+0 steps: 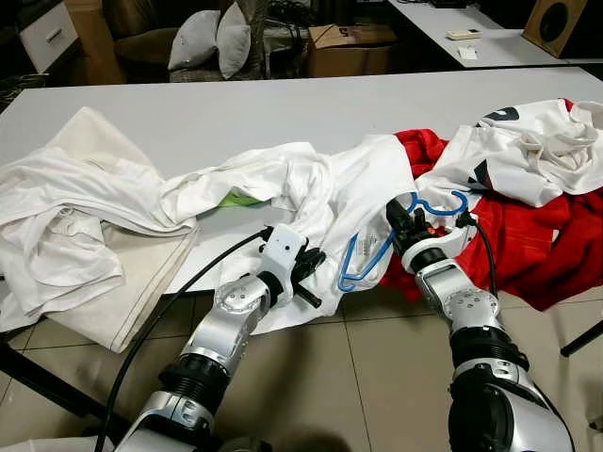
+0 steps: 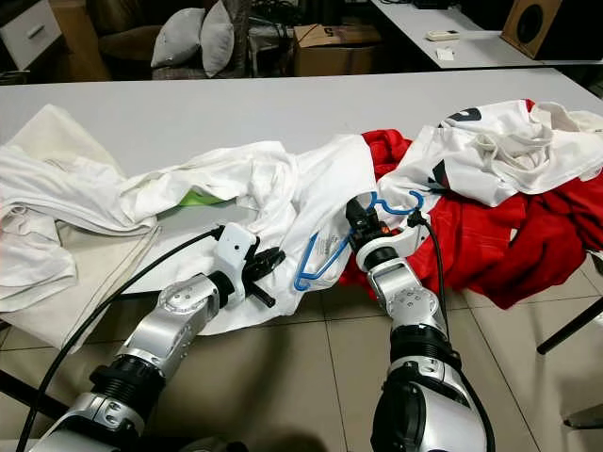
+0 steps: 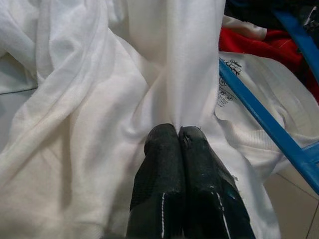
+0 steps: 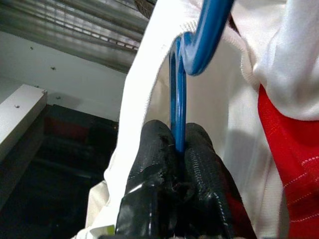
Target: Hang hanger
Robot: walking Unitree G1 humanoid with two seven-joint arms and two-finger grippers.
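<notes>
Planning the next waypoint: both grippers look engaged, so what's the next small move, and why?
Probably ease the blue hanger further into the white shirt. The right gripper is shut on the hanger near the collar label, and the left gripper pinches a fold of the shirt at the table edge, holding it taut.

blue hanger (image 1: 377, 247) far side tucked under white shirt (image 1: 358, 184) | red garment (image 1: 528, 245) part-covered by white cloth | shirt label print (image 3: 225, 92) too small to read
</notes>
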